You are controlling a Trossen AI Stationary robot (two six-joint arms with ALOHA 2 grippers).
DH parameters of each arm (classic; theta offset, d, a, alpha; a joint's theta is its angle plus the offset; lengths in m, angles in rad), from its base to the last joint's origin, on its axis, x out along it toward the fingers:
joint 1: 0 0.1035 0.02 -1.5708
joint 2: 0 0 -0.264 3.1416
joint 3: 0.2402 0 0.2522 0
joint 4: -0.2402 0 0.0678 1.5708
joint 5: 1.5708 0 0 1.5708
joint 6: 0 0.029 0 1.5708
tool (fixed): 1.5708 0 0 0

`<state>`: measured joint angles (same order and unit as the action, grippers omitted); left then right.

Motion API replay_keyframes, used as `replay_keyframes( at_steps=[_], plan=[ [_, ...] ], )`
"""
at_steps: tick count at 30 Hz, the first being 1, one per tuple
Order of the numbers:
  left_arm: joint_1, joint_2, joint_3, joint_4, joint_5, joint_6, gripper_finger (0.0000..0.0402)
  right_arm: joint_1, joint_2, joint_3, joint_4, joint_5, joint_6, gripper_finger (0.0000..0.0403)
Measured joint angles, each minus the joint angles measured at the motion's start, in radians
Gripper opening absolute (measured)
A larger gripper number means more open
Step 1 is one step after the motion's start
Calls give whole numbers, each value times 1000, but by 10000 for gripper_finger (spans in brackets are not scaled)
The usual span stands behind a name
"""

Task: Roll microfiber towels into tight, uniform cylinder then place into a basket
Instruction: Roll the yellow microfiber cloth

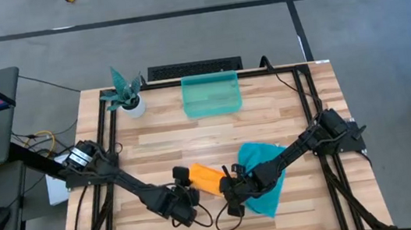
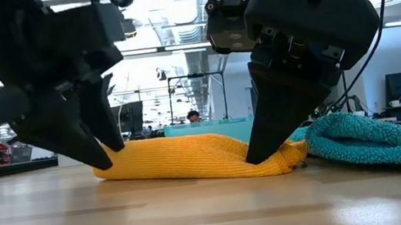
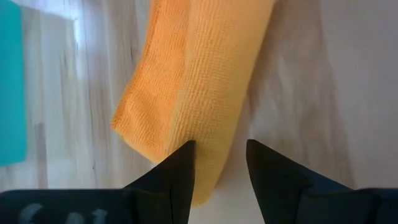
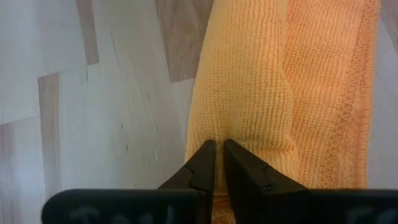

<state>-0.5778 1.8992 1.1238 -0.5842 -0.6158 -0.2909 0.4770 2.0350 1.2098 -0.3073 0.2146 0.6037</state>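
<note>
Orange towel (image 1: 207, 178) lies folded at table's (image 1: 269, 123) front centre, blue towel (image 1: 264, 177) rumpled just beside it. Right gripper (image 4: 217, 163) pinches a fold of orange towel, fingers nearly closed. Left gripper (image 3: 219, 163) sits at the other end, fingers apart astride its edge. Basket (image 1: 212, 94) stands well apart at back.

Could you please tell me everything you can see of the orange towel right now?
The orange towel is a knitted-looking microfiber cloth, folded or partly rolled into a long flattened bundle on the wooden table. The right gripper pinches a fold at one end; the left gripper, open, straddles the other. That pinched end lies close to the rumpled teal towel.
</note>
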Motion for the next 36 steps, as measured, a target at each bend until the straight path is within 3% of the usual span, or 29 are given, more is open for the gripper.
replay_keyframes(
  at_steps=[10,17,21,26,32,36],
  plan=[
    [61,-4,-76,71,21,4,137,0,0,0,9,-6,0,59],
    [92,-7,-91,81,99,18,134,0,0,1,7,-7,-1,59],
    [100,-6,-92,83,145,11,100,0,0,1,6,-8,-9,59],
    [102,-5,-88,81,186,-20,16,4,0,1,6,-11,-42,59],
    [105,0,-32,0,236,-124,9,11,0,1,6,-23,-62,59],
    [105,2,21,-81,338,-208,4,11,2,10,11,-55,-62,59]
  ],
)
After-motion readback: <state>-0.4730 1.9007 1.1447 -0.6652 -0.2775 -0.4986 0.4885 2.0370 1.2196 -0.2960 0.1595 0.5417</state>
